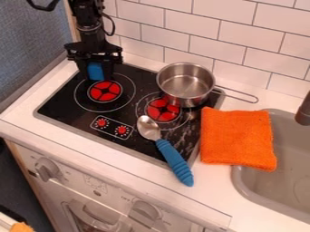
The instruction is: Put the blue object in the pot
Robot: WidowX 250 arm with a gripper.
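At the black glass stovetop's far left, my black two-finger gripper is clamped on the blue, squarish block between its fingers.

Stove: on tabletop, left of sink
Pot: on stove, right rear
Spoon: before pot, from stove onto tabletop
Cloth: right of spoon, over sink's rim
Object: in end effector, left of pot

Smooth, shiny metal pot; glossy black stovetop; rough, matt orange cloth; glossy tiled wall; shiny metal spoon bowl.
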